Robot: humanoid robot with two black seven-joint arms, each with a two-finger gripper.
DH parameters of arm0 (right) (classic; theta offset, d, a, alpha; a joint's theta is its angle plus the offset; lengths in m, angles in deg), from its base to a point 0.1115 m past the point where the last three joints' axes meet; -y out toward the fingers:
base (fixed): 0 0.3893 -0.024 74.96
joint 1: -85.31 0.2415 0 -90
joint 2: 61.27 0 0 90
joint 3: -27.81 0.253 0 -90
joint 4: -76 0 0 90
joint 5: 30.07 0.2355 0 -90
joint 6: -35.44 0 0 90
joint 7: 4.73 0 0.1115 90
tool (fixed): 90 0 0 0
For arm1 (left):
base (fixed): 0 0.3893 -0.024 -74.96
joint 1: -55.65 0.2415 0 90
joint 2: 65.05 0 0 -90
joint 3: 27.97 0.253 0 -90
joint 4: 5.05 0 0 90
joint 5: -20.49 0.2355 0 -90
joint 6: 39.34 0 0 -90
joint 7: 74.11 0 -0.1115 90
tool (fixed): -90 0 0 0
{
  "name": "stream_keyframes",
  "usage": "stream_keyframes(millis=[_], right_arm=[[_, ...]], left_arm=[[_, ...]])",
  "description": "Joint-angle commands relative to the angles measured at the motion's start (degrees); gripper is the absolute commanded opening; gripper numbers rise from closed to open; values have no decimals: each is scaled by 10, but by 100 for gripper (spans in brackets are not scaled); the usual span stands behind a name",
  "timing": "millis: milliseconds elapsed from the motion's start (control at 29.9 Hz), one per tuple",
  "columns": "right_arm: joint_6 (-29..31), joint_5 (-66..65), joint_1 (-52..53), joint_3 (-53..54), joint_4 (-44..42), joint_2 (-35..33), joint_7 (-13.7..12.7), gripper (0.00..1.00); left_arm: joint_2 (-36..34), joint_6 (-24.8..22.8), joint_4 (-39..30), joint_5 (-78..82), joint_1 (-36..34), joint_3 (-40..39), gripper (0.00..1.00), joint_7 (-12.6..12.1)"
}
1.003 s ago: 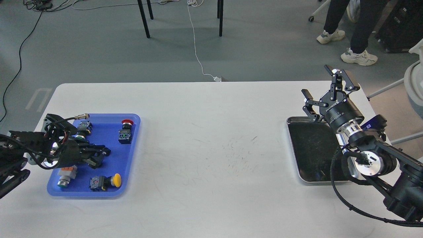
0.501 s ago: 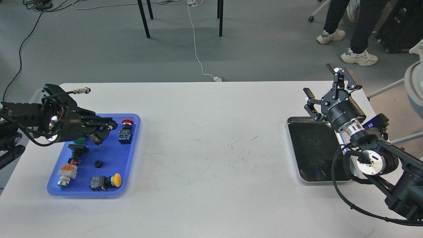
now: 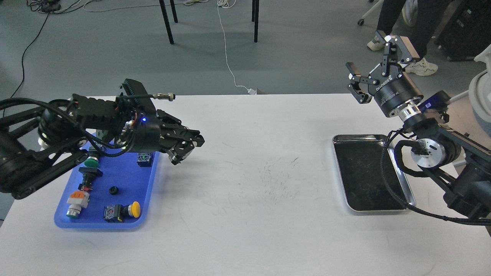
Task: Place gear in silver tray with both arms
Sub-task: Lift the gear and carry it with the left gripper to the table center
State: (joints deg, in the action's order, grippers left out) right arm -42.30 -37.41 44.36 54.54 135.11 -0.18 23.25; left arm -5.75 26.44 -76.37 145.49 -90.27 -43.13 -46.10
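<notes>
A small black gear (image 3: 113, 189) lies in the blue plastic tray (image 3: 132, 191) at the table's left. My left gripper (image 3: 187, 148) is raised over the table just right of that tray's far corner, pointing right. It is dark and its fingers look close together; I cannot tell whether it holds anything. The silver tray (image 3: 364, 172) lies at the table's right with nothing in it. My right gripper (image 3: 369, 53) is open and empty, held high beyond the silver tray's far edge.
The blue tray also holds a green push button (image 3: 91, 163), a blue switch block (image 3: 145, 158), an orange-and-grey part (image 3: 74, 200) and a yellow push button (image 3: 123, 211). A person's legs (image 3: 418, 23) stand at the back right.
My left gripper rose out of the blue tray and swung right over the table, uncovering the black gear. My right gripper lifted up and away from the silver tray.
</notes>
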Motion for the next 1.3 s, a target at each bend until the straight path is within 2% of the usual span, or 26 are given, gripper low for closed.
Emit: stream_keyframes(millis=[0, 234, 434, 702, 902, 1203, 1270], right_arm=[[-13, 1, 40, -36, -1, 5, 0, 98], [-25, 0, 45, -39, -1, 11, 0, 98], [-26, 0, 34, -44, 1, 4, 0, 98], [-26, 0, 33, -44, 1, 4, 0, 98], [-26, 0, 33, -45, 0, 3, 0, 98], [-26, 1, 32, -44, -1, 3, 0, 98], [-26, 0, 30, -44, 0, 3, 0, 98]], left_arm=[[83, 4, 84, 0, -24, 36, 10, 0], [230, 13, 216, 0, -35, 64, 11, 0], [304, 29, 274, 0, -38, 86, 11, 0], [307, 51, 335, 0, -37, 99, 11, 0], [307, 52, 341, 0, -33, 106, 13, 0], [307, 51, 341, 0, -32, 107, 25, 0], [307, 51, 341, 0, -32, 109, 33, 0]])
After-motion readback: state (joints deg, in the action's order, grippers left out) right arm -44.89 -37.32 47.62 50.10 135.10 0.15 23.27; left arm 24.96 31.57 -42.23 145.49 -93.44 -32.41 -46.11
